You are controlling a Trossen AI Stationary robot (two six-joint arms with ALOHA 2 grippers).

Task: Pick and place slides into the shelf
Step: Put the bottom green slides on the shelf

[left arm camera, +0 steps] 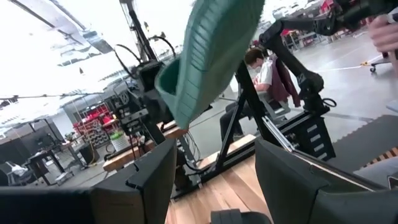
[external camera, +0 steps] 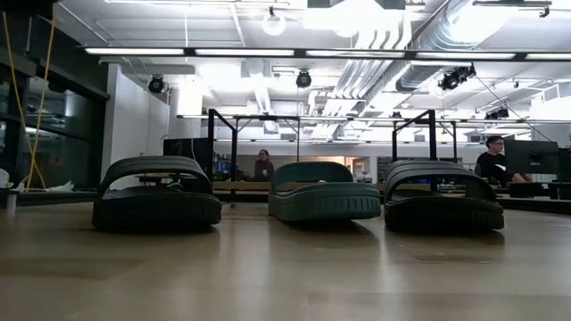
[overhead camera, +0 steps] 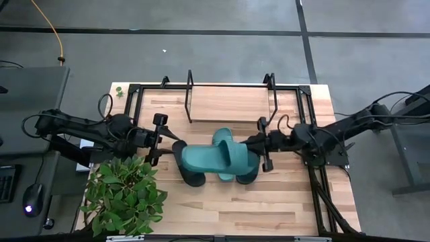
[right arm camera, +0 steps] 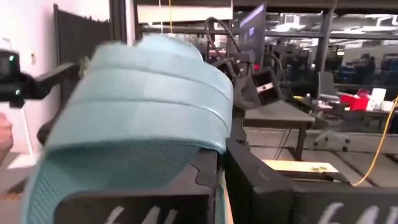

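Observation:
My right gripper (overhead camera: pixel 258 149) is shut on a teal slide (overhead camera: pixel 215 160) held in the air over the middle of the table. It fills the left and middle of the right wrist view (right arm camera: pixel 137 112). My left gripper (overhead camera: pixel 169 146) is open at the slide's other end; in the left wrist view the slide (left arm camera: pixel 205 56) stands past the spread fingers and apart from them. Two black slides (external camera: pixel 156 201) (external camera: pixel 443 201) and the second teal slide (external camera: pixel 324 196) rest sole down on the table. The shelf (overhead camera: pixel 228 104) stands at the far side. My right gripper pinches the teal slide's edge (right arm camera: pixel 219 186) between its two fingers, at the end toward the table's right. The fingers come level from the table's right side. The slide is lifted clear of the table, lying left to right, its ribbed strap (right arm camera: pixel 155 93) in view.
A green potted plant (overhead camera: pixel 124 195) stands at the near left corner, close under my left arm. The black slides (overhead camera: pixel 193 178) (overhead camera: pixel 246 177) lie just below the lifted slide. The shelf's black end frames (overhead camera: pixel 189 94) (overhead camera: pixel 272 94) rise at the far side. People sit in the room beyond.

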